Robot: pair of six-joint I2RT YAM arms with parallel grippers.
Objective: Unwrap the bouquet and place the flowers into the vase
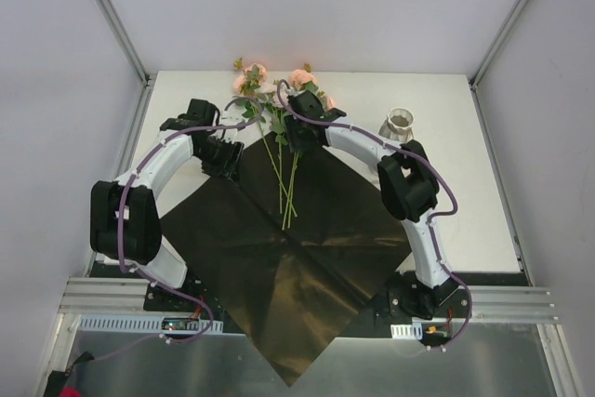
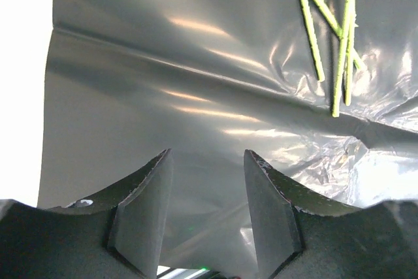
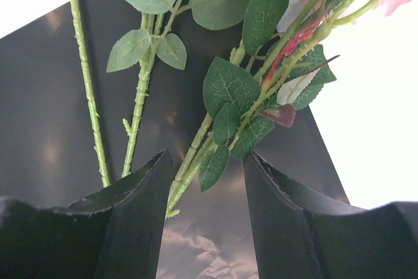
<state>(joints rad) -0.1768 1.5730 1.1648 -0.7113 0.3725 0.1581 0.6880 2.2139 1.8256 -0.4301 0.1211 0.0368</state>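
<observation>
The bouquet lies unwrapped: its glossy black paper [image 1: 279,267] is spread flat on the table. The flowers [image 1: 284,169] rest across the paper's far corner, peach-pink blooms [image 1: 253,74] past its edge and stem ends toward the middle. My right gripper [image 1: 299,137] hovers over the stems, open. Green stems [image 3: 196,148] and a leaf run between its jaws [image 3: 208,155], close against the left finger. My left gripper [image 1: 226,157] is at the paper's left edge, open [image 2: 208,153], with only black paper [image 2: 163,96] under the gap. The vase [image 1: 400,123] stands upright at the far right.
A white table [image 1: 446,192] surrounds the paper, enclosed by white walls and a metal frame. The paper's near corner hangs over the arm-base rail [image 1: 279,323]. Stem ends [image 2: 343,50] show at the top right of the left wrist view.
</observation>
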